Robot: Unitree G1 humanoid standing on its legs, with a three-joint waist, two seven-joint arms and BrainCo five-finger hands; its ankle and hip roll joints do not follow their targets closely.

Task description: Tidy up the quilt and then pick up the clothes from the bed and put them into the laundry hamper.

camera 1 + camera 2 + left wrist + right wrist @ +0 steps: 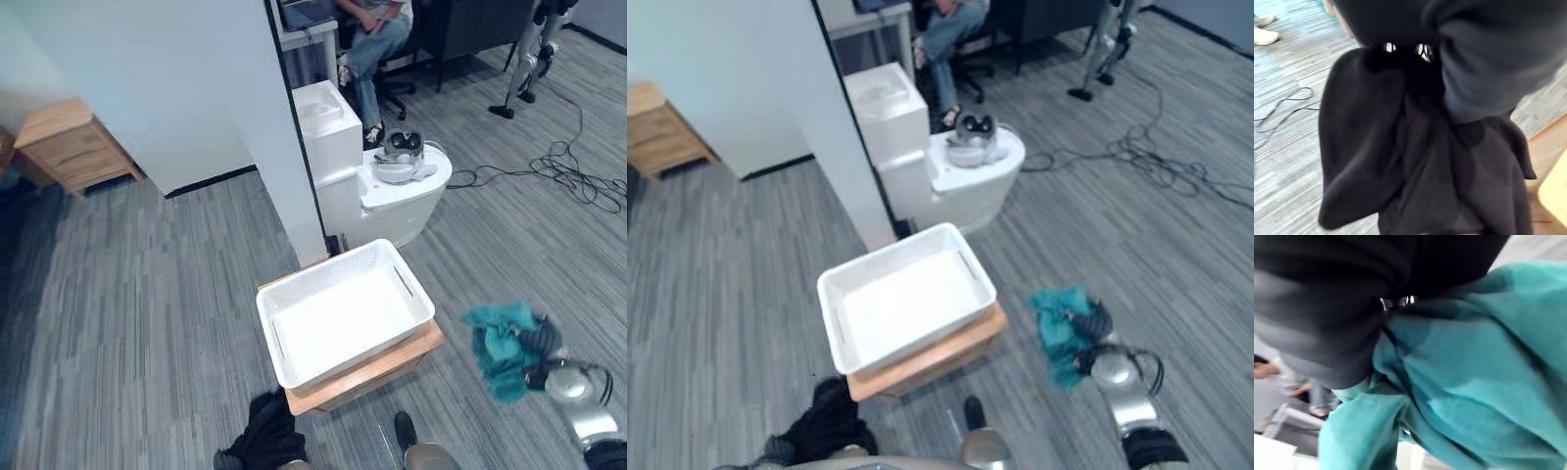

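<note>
White laundry hamper (343, 311) sits on a low wooden stand (377, 368) dead ahead, empty inside, and neither garment is over it yet. Behind it stand a white partition wall (196, 88), a white toilet-shaped unit (377, 186) with a headset (400, 157) on top, and a seated person (377, 39) at a desk. A wooden cabinet (69, 142) is off to the left.

Both hands are loaded:
- Right hand (539, 345) is clenched on the teal garment (502, 345), which hangs bunched from the fist to the right of the hamper, level with its near corner. The wrist view shows teal cloth (1474, 377) draped close under the dark cover.
- Left hand (1422, 51) has the black garment (266, 433) bundled around it, low and just in front of the stand. The wrist view shows cloth (1410, 161) hanging off the hand — silver fingers poke through the folds, so I read it as gripping the garment.

Step in hand, as I judge it: the drop.
- Swing each hand inward until the whole bundle is above the hamper floor, not the rim — trailing cloth will catch on the wall otherwise.
- The black one needs lifting first; it hangs below rim height.
- Release one hand at a time and check that no hem is left draped outside.
</note>
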